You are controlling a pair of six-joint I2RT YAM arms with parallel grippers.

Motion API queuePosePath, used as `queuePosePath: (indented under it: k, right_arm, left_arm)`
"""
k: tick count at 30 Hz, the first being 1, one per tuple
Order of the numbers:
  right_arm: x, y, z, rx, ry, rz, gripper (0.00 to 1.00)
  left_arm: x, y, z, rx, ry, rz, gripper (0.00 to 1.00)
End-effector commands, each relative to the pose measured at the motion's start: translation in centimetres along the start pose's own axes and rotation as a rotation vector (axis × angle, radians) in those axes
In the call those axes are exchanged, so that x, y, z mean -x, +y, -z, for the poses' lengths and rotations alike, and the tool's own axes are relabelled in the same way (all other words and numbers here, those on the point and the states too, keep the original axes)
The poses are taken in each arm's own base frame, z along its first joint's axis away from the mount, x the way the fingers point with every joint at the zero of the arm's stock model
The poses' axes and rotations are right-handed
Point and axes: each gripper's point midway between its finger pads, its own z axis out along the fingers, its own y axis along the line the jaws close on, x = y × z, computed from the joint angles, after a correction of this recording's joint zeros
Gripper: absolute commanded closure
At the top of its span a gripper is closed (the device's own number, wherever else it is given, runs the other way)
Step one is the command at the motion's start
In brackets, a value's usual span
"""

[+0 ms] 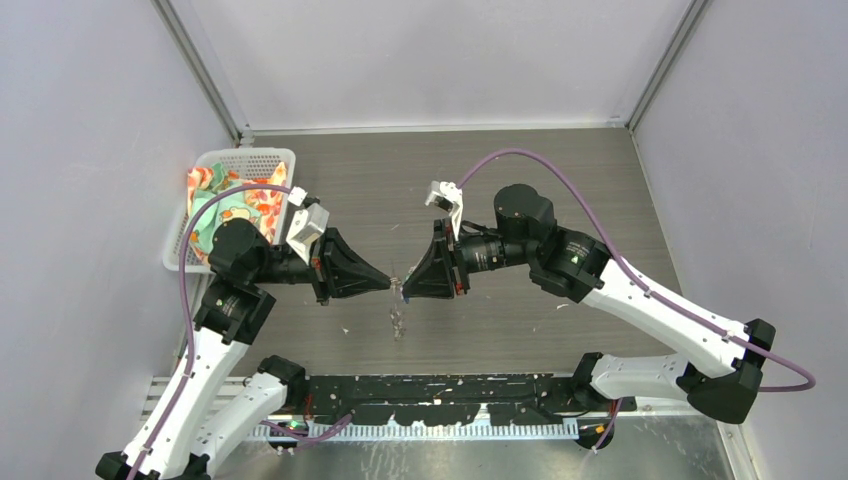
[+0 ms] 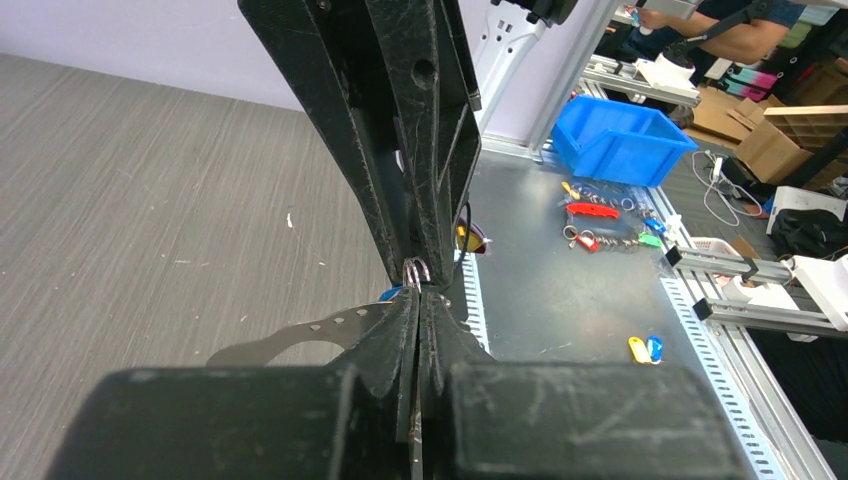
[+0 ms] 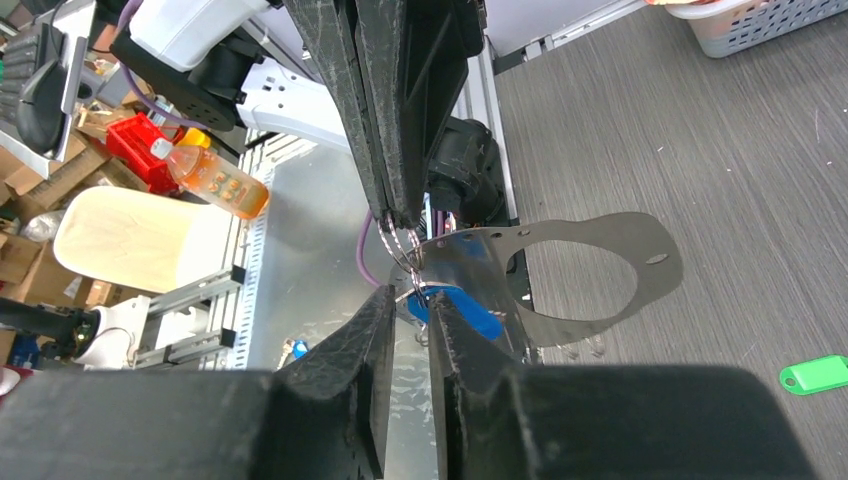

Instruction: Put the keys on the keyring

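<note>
At 10 o'clock on the grey tabletop (image 1: 520,180) sits a white basket (image 1: 250,153) with bright cloth (image 1: 240,205) inside.

Just right of it, the left arm reaches toward the middle of the tabletop. The left pincer (image 2: 418,292) is squeezed tight shut. Its tips pinch the keyring (image 3: 400,245), a small ring of thin wire that sticks out from between them.

A flat metal plate (image 3: 660,280) with one big hole and some tiny holes hangs by the keyring. In the right wrist view it is at about 4 o'clock from the ring. It is up in the air, not on the tabletop.

The blue key (image 3: 458,308) is right at the keyring, at about 5 o'clock from it in that same view. Only its blue head shows well. I cannot tell if it is on the ring or just touching it.

The right arm comes in from 3 o'clock, and the two pincers meet nose to nose. The right pincer (image 3: 412,298) has a thin gap between its fingers. The blue key is right at its tips, but I cannot tell if it is pinching the key.

The green key (image 3: 815,375) lies flat on the tabletop, well apart from the pincers. It is at 4 o'clock in the right wrist view, and nothing touches it.
</note>
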Motion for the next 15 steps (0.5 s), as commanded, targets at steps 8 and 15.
queuePosePath:
  k: [8, 15]
  right_arm:
    - [3.9, 0.2, 3.0, -0.132, -0.058, 0.178, 0.39]
    - [5.0, 0.3, 1.7, -0.085, -0.025, 0.242, 0.37]
  left_arm:
    - [2.0, -1.4, 0.1, -0.024, -0.031, -0.079, 1.0]
    - [1.6, -1.2, 0.0, -0.036, -0.02, -0.067, 1.0]
